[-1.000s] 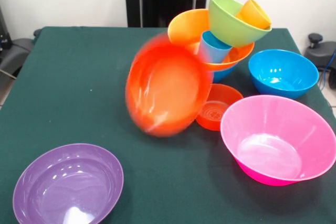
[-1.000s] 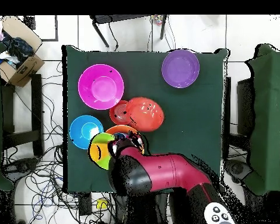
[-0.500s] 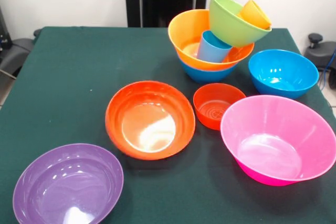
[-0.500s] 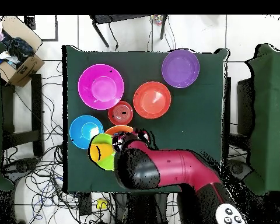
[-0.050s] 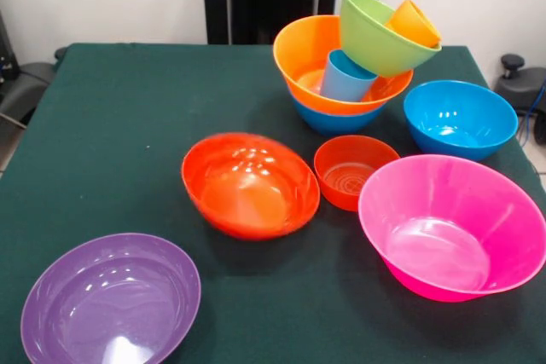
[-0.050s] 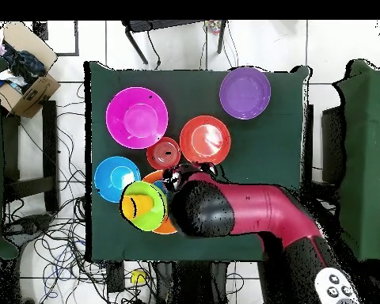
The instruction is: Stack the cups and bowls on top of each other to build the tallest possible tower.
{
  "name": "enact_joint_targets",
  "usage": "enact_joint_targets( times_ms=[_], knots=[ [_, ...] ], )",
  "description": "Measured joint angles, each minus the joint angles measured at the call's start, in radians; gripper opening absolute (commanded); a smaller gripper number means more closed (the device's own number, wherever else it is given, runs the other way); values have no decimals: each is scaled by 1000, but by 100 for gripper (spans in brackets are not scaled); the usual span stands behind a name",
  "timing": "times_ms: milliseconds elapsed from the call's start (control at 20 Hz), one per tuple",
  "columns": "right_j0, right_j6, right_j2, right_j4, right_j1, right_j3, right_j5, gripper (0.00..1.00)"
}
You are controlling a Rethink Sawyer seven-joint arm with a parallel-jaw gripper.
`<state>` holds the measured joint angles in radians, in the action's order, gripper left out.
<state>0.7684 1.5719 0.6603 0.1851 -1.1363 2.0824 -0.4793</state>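
**Bowl and cup layout on the green table**

The table (image 5: 111, 125) is covered by a dark green cloth of matte texture. All vessels are of glossy, smooth plastic with round rims.

The large pink bowl (image 5: 452, 228) is seen at 4 o'clock in the front view, upright and empty, with steep flaring walls. The purple bowl (image 5: 111, 304) lies at 7 o'clock, upright and empty, well apart from the others. A large red-orange bowl (image 5: 250, 185) rests near the centre, tilted slightly, nothing inside. A single blue bowl (image 5: 461, 118) stands at 2 o'clock, empty.

The tower (image 5: 358, 61) is located at 1 o'clock. A second blue bowl (image 5: 334, 119) forms its base; only the lower wall is visible. An orange bowl (image 5: 311, 53) is nested in it. Inside the orange bowl a light blue cup (image 5: 345, 77) stands tilted. A lime green bowl (image 5: 375, 36) is propped on the cup, leaning steeply, and an orange cup (image 5: 413, 23) lies tilted inside it.

A small red-orange bowl (image 5: 351, 172) with ribbed concentric rings on its floor sits between the large red-orange bowl and the pink bowl, just beside both.

In the overhead view the red and black arm (image 6: 248, 214) is extended over the table edge beside the tower. The gripper (image 6: 185, 172) is partly visible near the small red-orange bowl; it is spread wide.

A cardboard box (image 6: 23, 67) and loose cables (image 6: 62, 229) are seen on the floor.
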Motion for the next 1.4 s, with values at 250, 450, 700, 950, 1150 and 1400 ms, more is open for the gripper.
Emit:
enact_joint_targets(
  times_ms=[250, 450, 700, 950, 1150, 1400],
  knots=[
    [1, 0, 0, 1, 15, -70, -13, 100],
    [-4, 0, -4, 35, 43, -151, -13, 100],
    [-25, 0, -18, 79, 91, -234, -14, 100],
    [-57, 0, -29, 136, 167, -320, -15, 100],
    [-76, 0, -29, 179, 224, -361, -14, 100],
    [-100, 0, -32, 229, 280, -388, -14, 100]
  ],
)
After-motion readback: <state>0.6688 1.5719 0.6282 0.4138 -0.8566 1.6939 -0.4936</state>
